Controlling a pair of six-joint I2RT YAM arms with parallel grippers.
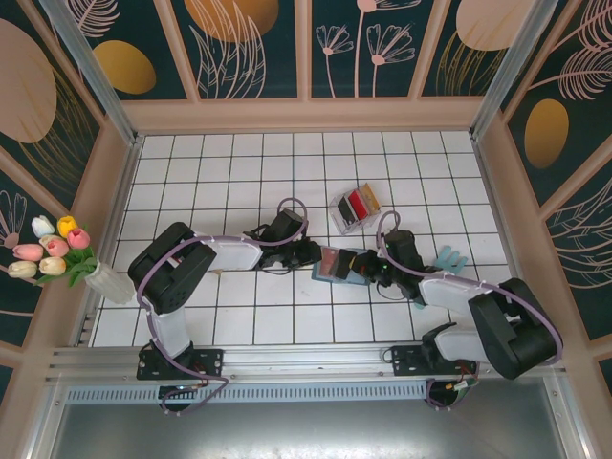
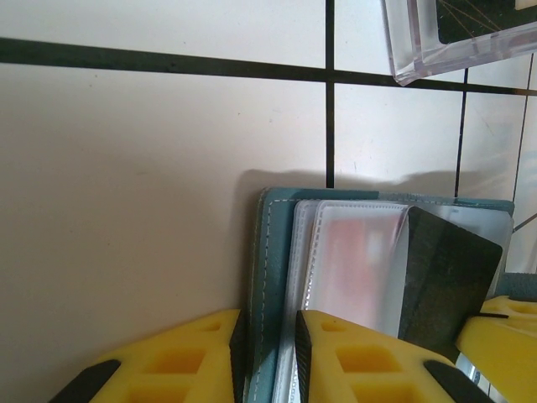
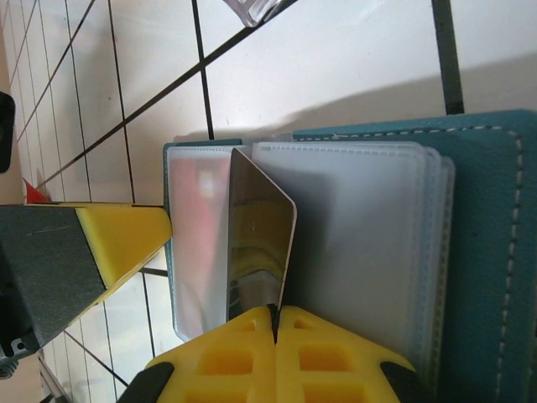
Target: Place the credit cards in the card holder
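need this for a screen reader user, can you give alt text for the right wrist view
The right gripper, shut, pinches a black card by its edge and holds it against the clear sleeves of the open teal card holder on the white tiled table. A red card shows through the sleeve beside it.

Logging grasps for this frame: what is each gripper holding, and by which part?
The right gripper pinches the black card by its near edge; the left gripper clamps the teal card holder by the edge of its cover.
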